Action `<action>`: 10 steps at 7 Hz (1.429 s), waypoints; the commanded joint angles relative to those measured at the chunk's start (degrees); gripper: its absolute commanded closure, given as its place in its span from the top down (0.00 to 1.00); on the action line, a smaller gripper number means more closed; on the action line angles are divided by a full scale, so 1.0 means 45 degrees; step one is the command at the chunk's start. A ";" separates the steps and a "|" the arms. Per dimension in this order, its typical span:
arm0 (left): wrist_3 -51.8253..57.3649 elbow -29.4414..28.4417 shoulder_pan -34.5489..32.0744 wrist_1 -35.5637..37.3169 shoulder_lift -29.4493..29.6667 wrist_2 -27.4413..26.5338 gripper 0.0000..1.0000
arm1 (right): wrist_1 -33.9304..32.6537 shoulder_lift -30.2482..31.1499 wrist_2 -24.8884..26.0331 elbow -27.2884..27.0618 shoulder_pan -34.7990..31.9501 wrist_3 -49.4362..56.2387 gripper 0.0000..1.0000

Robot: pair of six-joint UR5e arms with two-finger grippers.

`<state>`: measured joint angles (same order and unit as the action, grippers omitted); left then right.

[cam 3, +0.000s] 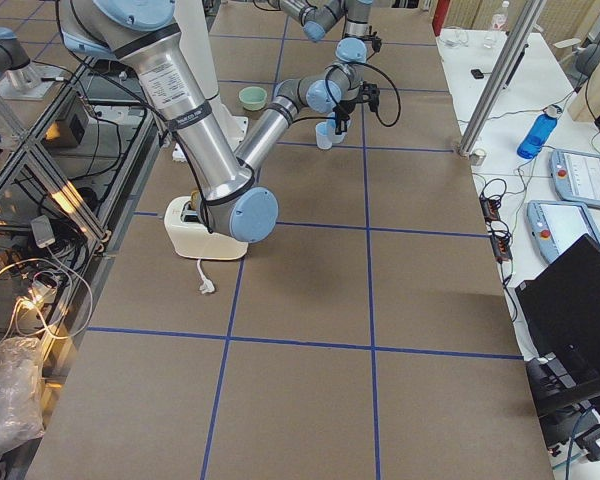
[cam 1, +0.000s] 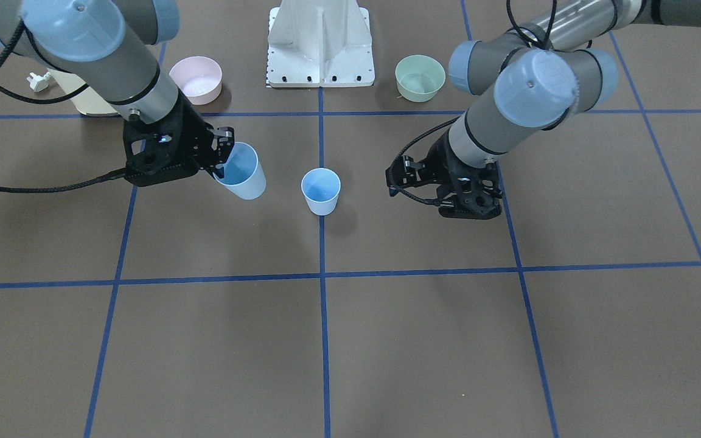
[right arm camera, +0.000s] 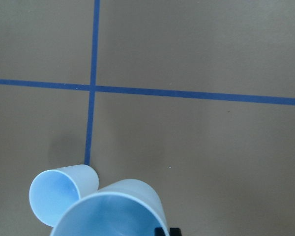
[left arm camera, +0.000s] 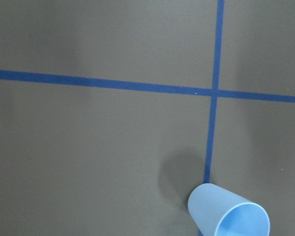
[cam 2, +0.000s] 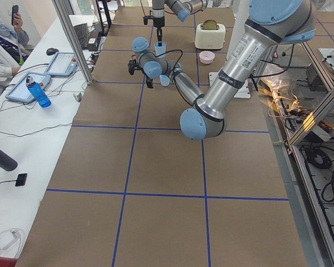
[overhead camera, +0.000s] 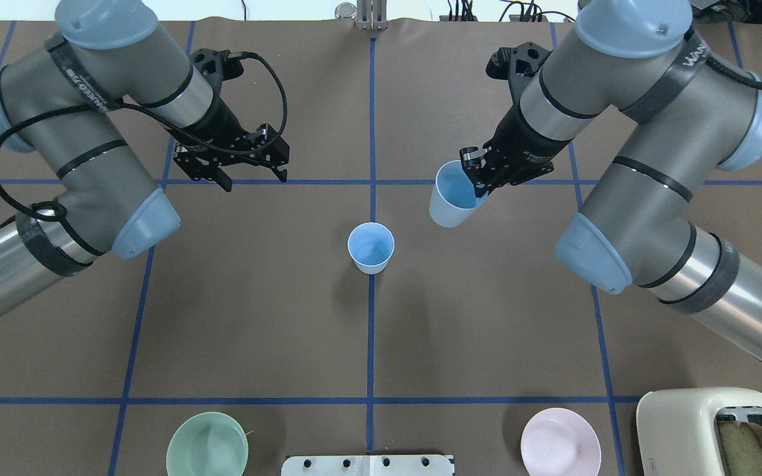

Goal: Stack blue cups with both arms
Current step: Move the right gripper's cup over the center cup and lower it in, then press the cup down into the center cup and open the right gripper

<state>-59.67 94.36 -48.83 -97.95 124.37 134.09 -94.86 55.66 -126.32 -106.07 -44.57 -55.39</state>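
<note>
R arm (overhead camera: 652, 152) raised w/ tilted cup (overhead camera: 450, 201)

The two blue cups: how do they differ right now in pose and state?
The held cup is tilted; the free cup stands upright. The held cup is pinched at its rim by the right gripper; the free cup is touched by nothing. The held cup looks lifted off the table; the free cup rests on it. Both are pale blue, tapered and empty.

brown table (cam 1: 423, 353) gridded with blue tape (cam 1: 324, 340), white bench (cam 2: 39, 139) beside.
</note>
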 commanded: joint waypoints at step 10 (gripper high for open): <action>0.5428 0.0360 -0.1609 0.1298 -0.2051 -0.0092 0.98 | -0.0334 -0.2799 0.2111 0.2668 0.2227 -0.0816 0.00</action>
<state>-35.25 96.04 -56.15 -92.04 115.17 133.68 -98.71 43.03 -117.52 -95.70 -34.92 -58.91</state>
